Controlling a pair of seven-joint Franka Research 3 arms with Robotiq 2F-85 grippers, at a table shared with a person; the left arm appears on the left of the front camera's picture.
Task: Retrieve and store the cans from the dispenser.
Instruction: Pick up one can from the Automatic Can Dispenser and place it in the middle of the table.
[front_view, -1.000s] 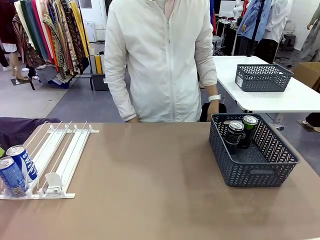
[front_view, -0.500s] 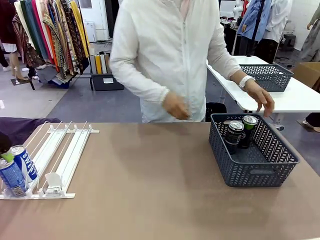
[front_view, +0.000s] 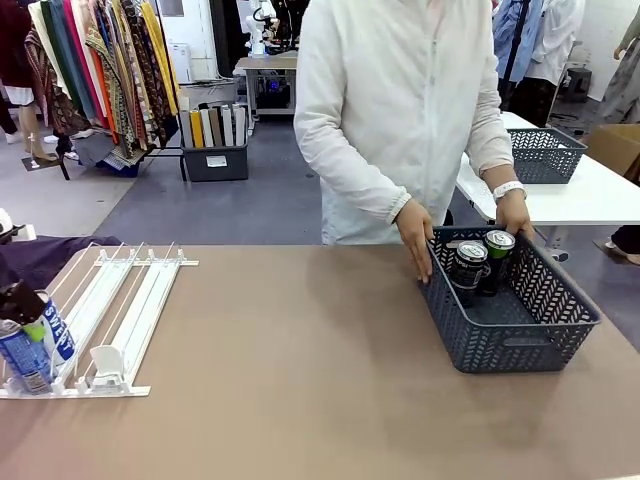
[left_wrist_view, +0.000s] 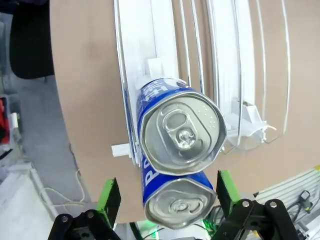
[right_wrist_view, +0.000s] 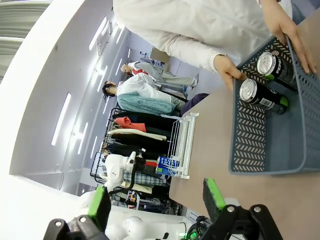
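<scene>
Two blue cans (left_wrist_view: 182, 132) stand upright and touching in one lane of the dispenser (left_wrist_view: 165, 45), right at its near end on the robot's left. Their tops face straight up at the left gripper (left_wrist_view: 167, 194), which hangs directly above with jaws spread wide. Its green pads sit either side of the front can, nothing pinched. The cans' long axis runs up and down, so a straight drop looks like the move. The left arm is plainly the nearer one. The right gripper (right_wrist_view: 156, 200) is spread and empty, well apart from the rack. Over in the basket (front_view: 520, 340) there are two dark cans (front_view: 468, 265), upright, and a person's hands (front_view: 415, 238) on its far rim. Count: four cans, one dispenser, one basket on this table (front_view: 300, 380).
</scene>
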